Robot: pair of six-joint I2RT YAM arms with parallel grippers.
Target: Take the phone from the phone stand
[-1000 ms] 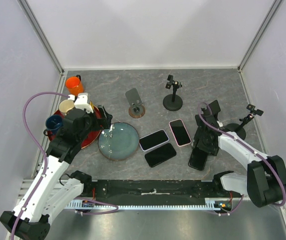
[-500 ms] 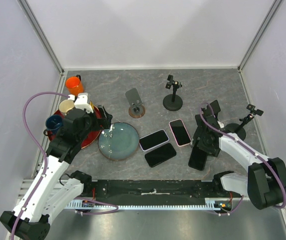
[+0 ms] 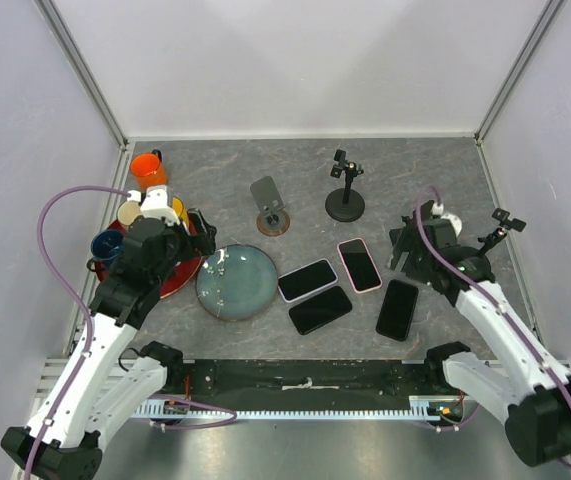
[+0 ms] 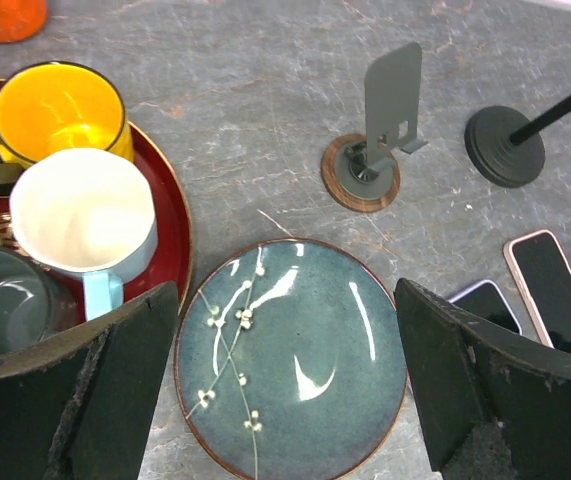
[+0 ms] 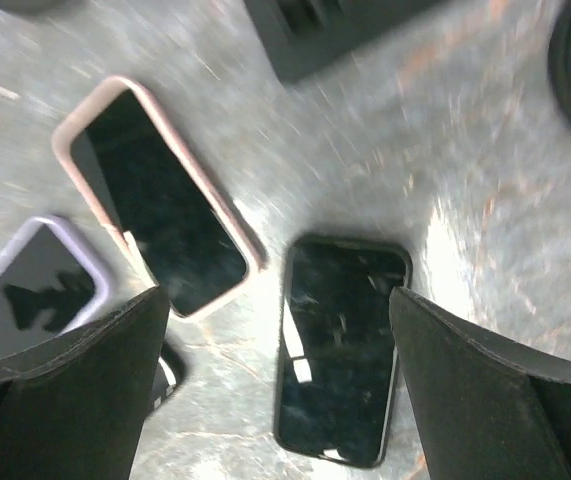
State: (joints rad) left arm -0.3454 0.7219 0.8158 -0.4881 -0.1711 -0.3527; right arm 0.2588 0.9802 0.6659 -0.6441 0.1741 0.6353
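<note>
Left gripper (image 3: 203, 234) poised over left edge of plate (image 3: 235, 283), jaws spread wide, right gripper (image 3: 406, 251) well right of plate, jaws apart, empty.

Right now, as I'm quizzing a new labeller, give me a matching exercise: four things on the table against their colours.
Things:
1. plate
2. far-left cup
3. rightmost phone
4. flat-backed stand

Colours:
A. orange
B. black
C. blue-green with white sprigs
D. grey, on a round brown base

Pairs: 1-C, 2-A, 3-B, 4-D
</note>
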